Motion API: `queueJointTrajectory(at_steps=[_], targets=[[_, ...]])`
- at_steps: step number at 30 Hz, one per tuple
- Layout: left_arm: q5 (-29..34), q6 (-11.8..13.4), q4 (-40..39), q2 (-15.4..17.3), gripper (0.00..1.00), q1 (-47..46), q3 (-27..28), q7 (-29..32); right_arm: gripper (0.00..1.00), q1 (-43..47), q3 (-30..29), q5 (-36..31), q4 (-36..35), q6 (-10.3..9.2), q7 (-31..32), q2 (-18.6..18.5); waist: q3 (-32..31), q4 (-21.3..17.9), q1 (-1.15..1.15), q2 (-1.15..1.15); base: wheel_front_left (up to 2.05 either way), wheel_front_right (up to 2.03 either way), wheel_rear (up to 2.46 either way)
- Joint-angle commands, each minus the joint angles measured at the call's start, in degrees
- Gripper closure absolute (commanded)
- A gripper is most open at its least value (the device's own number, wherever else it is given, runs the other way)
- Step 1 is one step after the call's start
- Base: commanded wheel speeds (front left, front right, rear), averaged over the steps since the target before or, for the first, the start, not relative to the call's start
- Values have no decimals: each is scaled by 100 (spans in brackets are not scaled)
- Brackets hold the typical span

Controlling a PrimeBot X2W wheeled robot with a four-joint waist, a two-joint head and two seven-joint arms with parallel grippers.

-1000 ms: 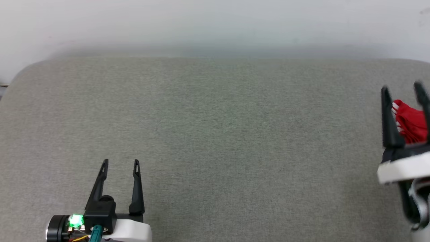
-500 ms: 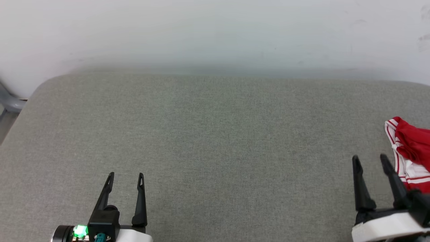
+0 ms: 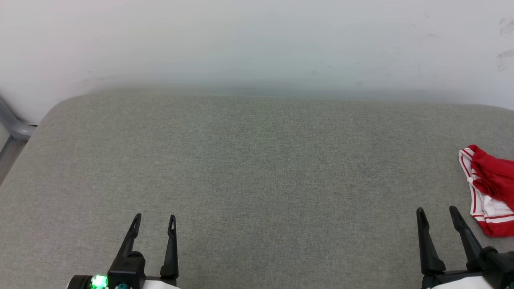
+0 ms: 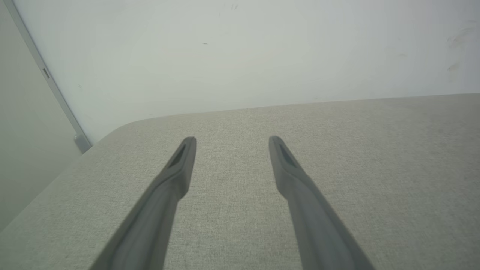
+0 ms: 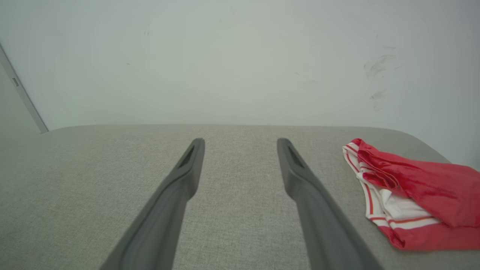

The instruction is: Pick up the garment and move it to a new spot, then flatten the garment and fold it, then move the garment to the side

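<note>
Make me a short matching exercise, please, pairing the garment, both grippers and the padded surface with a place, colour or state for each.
Column one:
1. garment
2. left gripper
3. right gripper
4. padded surface

Column two:
A. open and empty, lower right of the head view
B. red and white, lying at the far right
C. grey fabric, beneath everything
D. open and empty, lower left of the head view

Pairs: 1-B, 2-D, 3-A, 4-C.
</note>
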Motion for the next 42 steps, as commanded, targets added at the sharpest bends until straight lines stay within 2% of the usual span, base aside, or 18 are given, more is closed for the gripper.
queueJointTrajectory(at_steps=[1,6,7,11,26,42], targets=[[30,-28,9,-24,0,65,12,-13,0,66,-2,-20,-34,-5,-41,32,0,-1,0,0,0,0,0],[28,-82,27,-32,0,59,45,-13,0,112,20,-74,20,-5,-64,43,-9,-10,0,0,0,0,0],[0,-92,31,-18,100,22,32,0,100,44,17,-36,25,0,-34,13,-10,-10,0,0,0,0,0],[-24,-91,215,-40,100,96,8,27,100,47,30,-19,215,1,-23,15,-11,-11,1,0,0,0,0],[-1875,-336,387,-61,100,-166,183,373,100,-257,90,1756,480,0,271,-56,-14,-42,1,0,0,0,0],[-3498,-562,574,-96,100,-416,360,698,100,-531,114,3306,726,0,555,-100,-16,-74,1,0,0,0,0]])
